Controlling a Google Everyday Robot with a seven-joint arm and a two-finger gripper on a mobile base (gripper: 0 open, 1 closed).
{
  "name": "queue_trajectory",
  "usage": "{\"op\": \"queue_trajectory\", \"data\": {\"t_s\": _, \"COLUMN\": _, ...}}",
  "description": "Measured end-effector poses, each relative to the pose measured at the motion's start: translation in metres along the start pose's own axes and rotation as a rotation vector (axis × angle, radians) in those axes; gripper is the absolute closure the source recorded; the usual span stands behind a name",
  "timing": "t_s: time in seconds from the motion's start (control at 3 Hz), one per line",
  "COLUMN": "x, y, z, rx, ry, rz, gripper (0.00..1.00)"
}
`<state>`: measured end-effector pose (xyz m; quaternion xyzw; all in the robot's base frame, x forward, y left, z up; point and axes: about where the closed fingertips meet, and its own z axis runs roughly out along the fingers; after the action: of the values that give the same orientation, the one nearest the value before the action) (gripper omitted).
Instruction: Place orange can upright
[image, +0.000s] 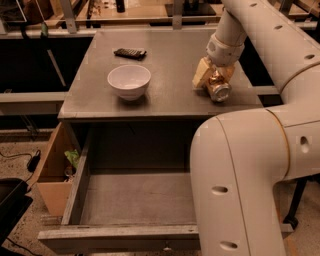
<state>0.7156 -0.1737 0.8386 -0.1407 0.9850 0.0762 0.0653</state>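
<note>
The orange can (218, 90) is at the right side of the grey table (170, 60), tilted on its side with its silver top facing the camera. My gripper (212, 79) reaches down from the arm at the upper right and is closing around the can. One tan finger (202, 73) shows on the can's left; the other shows partly on its right. The can is at or just above the tabletop; I cannot tell whether it touches.
A white bowl (129, 81) stands on the table's left half, with a flat black object (130, 52) behind it. An open drawer (135, 200) juts out below the table front. A cardboard box (50, 172) sits on the floor at left. My arm's big link (250, 180) fills the lower right.
</note>
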Motion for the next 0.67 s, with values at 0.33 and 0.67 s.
{"op": "queue_trajectory", "data": {"t_s": 0.33, "x": -0.0049, "y": 0.0002, "z": 0.0036, "rx": 0.001, "ry": -0.011, "rz": -0.001, "gripper": 0.74}}
{"op": "queue_trajectory", "data": {"t_s": 0.67, "x": -0.0049, "y": 0.0002, "z": 0.0034, "rx": 0.001, "ry": -0.011, "rz": -0.001, "gripper": 0.96}}
